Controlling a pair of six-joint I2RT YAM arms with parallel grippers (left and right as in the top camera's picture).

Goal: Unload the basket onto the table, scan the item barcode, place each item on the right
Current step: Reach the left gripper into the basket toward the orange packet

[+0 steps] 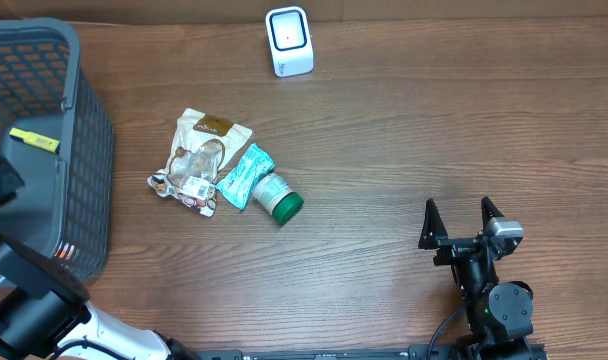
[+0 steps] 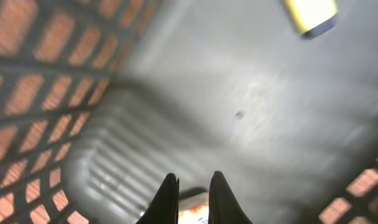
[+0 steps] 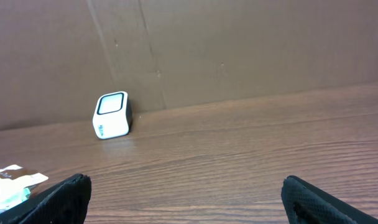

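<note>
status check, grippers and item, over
Left gripper shut, down in basket; pale item at its tips, grip unconfirmed. Right gripper open, holding nothing. Scanner unobstructed.

Overhead view is looking evenly lit, soft light coming from above. The table (image 1: 384, 150) is showing a faint sheen w/ no hard glare. The scanner (image 1: 289, 42) at 12 o'clock is blowing out near-white. The basket (image 1: 44, 150) at 9 o'clock is bowing slightly w/ edge distortion.

Left wrist view is smearing w/ motion blur. The mesh and the yellow item (image 2: 310, 14) at 1 o'clock are going soft, and a pale patch is glowing at ctr.

Right wrist view is reading sharp mid-frame. The right fingers (image 3: 58, 199) at 7 and 5 o'clock are blurring out of focus.
</note>
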